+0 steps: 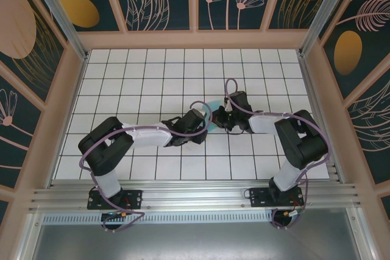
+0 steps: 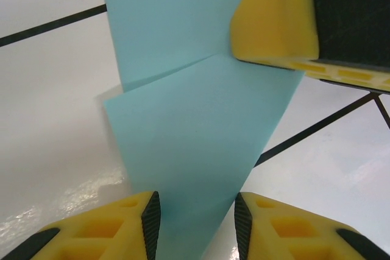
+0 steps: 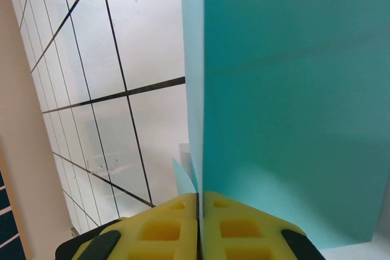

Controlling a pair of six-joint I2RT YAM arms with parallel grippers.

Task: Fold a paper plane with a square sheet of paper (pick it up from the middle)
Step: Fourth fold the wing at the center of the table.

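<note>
Paper (image 2: 195, 150), light teal, is sitting mid-surface (image 2: 49, 120) between the two arms. It is partly folded, with one flap overlapping another along a slanted crease. Right jaws are clamping tight on the paper's edge, no gap showing between the yellow fingers (image 3: 158, 229); the paper's far side is running out of frame. Left jaws are standing apart, a narrowing flap passing between the pads (image 2: 151, 217); can't tell if they're touching it. From above, the arms are hiding most of the paper.
</note>
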